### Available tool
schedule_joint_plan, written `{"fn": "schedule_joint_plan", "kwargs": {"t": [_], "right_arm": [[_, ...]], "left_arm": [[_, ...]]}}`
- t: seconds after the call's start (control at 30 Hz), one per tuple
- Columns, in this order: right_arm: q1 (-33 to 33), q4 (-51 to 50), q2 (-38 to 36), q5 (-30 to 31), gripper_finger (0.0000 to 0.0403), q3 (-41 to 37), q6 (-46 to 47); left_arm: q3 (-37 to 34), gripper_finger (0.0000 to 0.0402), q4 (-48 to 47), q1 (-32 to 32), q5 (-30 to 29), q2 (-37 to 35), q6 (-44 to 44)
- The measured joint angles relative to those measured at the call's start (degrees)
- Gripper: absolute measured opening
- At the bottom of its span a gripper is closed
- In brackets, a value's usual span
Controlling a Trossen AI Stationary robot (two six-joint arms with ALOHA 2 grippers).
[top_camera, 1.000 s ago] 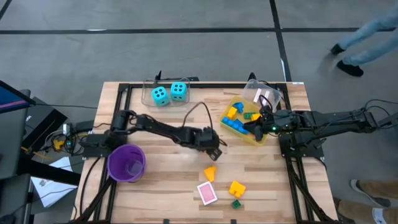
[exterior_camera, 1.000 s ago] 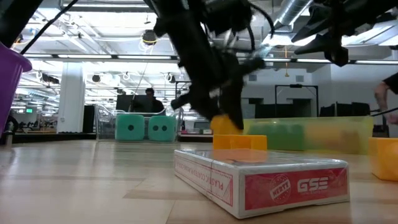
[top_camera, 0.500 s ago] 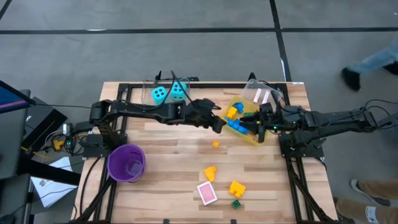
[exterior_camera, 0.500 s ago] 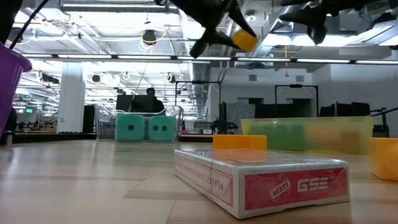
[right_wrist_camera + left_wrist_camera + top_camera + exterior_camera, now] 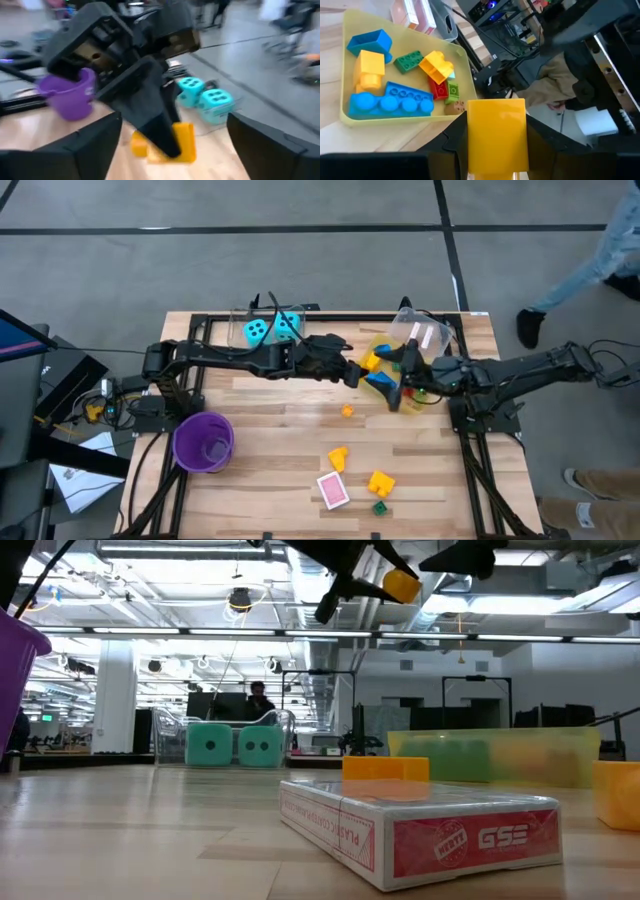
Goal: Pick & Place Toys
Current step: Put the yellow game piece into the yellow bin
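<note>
My left gripper (image 5: 352,372) hangs above the near left rim of the yellow bin (image 5: 432,398), shut on a yellow brick (image 5: 497,132). The brick also shows high over the table in the low view (image 5: 401,585). The bin holds several bricks, among them a long blue one (image 5: 390,104). My right gripper (image 5: 398,378) stands open over the bin, facing the left gripper, with nothing between its fingers. Two cyan dice (image 5: 272,330) sit at the far edge. A pink card pack (image 5: 333,490), two yellow bricks (image 5: 338,458) (image 5: 381,482), a small orange piece (image 5: 347,411) and a green piece (image 5: 380,507) lie on the table. My left gripper pinches the yellow brick by two opposite sides (image 5: 470,135) between its two fingers. The fingers reach toward the table's right edge. The brick is lifted clear, high above the table and beside the bin's rim.
A purple cup (image 5: 204,442) stands near the left edge. A clear container (image 5: 420,335) sits behind the bin at the far right. A person walks on the floor beyond the table (image 5: 590,270).
My left gripper has risen from the table's middle with the yellow brick and gone far and right to the bin's rim. The small orange piece lies where it was. My right gripper has opened and shifted a little toward the left.
</note>
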Motion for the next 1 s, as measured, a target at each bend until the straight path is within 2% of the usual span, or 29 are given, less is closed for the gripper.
{"fn": "schedule_joint_plan", "kwargs": {"t": [0.1, 0.23, 0.4, 0.63, 1.0], "right_arm": [[1.5, -0.05, 3.04, 5.91, 0.0373, 2.12, -1.45], [2.5, -0.21, 6.36, 6.86, 0.0391, 3.65, -1.47], [2.61, -0.35, 9.64, 7.26, 0.0392, 4.0, 1.22], [3.31, -0.1, 10.44, 15.19, 0.0388, 4.0, 1.54], [3.26, -0.21, 10.43, 13.9, 0.0388, 4.0, -1.72]], "left_arm": [[0.0, 0.0124, 0.38, 0.0, 0.0, 0.0, -0.96], [0.0, 0.0124, 2.39, 0.18, -0.17, 0.0, -1.03], [0.0, 0.0124, 4.65, 0.72, -0.15, 0.0, -1.47], [0.0, 0.0127, 4.99, 0.52, 0.97, 0.0, -2.52], [0.0, 0.0127, 4.88, 0.57, 2.47, 0.0, -2.74]]}}
